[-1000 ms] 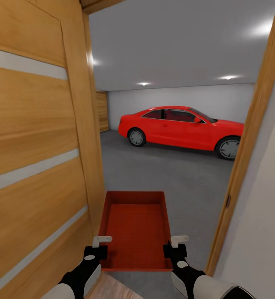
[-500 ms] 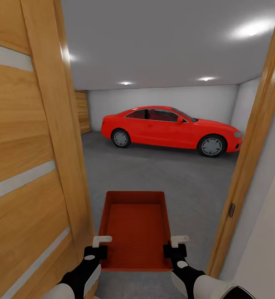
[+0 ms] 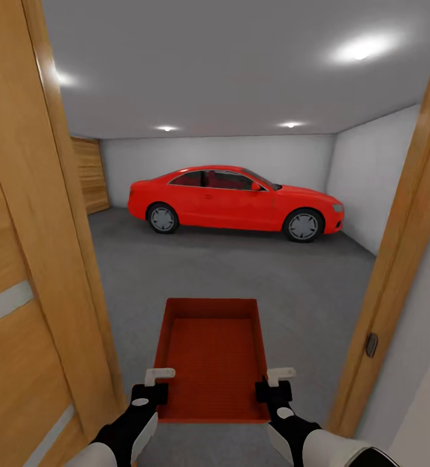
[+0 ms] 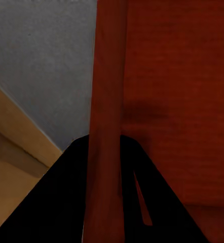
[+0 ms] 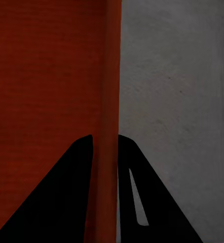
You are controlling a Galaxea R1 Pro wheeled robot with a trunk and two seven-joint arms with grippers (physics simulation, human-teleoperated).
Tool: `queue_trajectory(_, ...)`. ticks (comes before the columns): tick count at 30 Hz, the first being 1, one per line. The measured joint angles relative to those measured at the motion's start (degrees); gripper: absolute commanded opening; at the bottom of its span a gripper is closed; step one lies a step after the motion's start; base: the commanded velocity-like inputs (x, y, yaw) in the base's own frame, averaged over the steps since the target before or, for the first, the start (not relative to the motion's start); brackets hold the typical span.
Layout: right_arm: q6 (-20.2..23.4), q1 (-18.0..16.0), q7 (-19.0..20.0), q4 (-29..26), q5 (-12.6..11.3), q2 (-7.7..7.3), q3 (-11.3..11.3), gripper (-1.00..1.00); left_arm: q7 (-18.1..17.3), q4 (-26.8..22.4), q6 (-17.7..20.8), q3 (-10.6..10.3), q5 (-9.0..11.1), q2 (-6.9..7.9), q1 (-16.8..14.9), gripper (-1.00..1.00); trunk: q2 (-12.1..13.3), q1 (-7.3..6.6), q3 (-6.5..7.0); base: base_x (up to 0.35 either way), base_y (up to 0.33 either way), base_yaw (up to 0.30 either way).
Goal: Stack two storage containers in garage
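Looking down from the head view, an orange-red storage container (image 3: 213, 360) is carried level in front of the robot, inside a doorway opening onto the garage. It is a lidless rectangular bin with thin plain walls and a finely ribbed bottom. The left gripper (image 3: 152, 384) clamps its left wall near the closer corner, and the right gripper (image 3: 274, 383) clamps its right wall likewise. A wood-grain door (image 3: 26, 272) with pale inlaid stripes stands close on the left, just beside the bin and the left arm. A wooden door frame (image 3: 396, 272) rises close on the right, with a little more gap there. Ahead, the dark grey matte floor (image 3: 240, 266) lies open and wide. A red car (image 3: 231, 200) is parked side-on, well apart, near the white back wall (image 3: 227, 152). Round ceiling lights (image 3: 360, 48) glow overhead.

From the left wrist view, both dark fingers (image 4: 66, 197) pinch the container's upright wall (image 4: 108, 126), one on each face. Ribbed red bottom lies on one side, grey floor and tan wood on the other.

From the right wrist view, the dark fingers (image 5: 61, 202) likewise squeeze the thin red wall (image 5: 110, 101), with speckled grey floor beyond.
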Motion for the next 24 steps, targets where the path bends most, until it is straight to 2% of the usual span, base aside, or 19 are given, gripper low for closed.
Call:
queue_trajectory(4,0.0,0.0,0.0,0.0,0.0,0.0,0.0,-1.0,0.0,0.0,0.0,0.0,0.0,0.0,0.0,-1.0,0.0,0.0,0.0,0.298,0.185,-0.247)
queue_trajectory(11,0.0,0.0,0.0,-0.2,-0.1,-0.05,0.1,-1.0,0.2,-0.2,0.0,-0.2,0.2,0.01,0.0,-1.0,0.0,0.03,0.0,0.091,0.057,-0.04)
queue_trajectory(17,0.1,0.0,0.1,-0.4,-3.8,-0.14,3.5,-1.0,0.2,-0.2,0.0,-0.3,0.3,-0.01,0.0,-1.0,0.0,0.03,0.0,0.003,0.002,-0.001)
queue_trajectory(20,0.2,0.0,0.1,-0.4,-4.0,-0.13,3.7,-1.0,0.2,-0.2,0.0,-0.3,0.3,-0.01,0.0,-1.0,0.0,0.03,0.0,0.037,0.0,0.0)
queue_trajectory(24,0.1,0.0,0.1,-0.2,-4.0,-0.08,3.6,-1.0,0.2,-0.2,0.1,-0.4,0.3,0.0,0.0,-1.0,0.0,0.0,0.0,0.272,0.0,0.0)
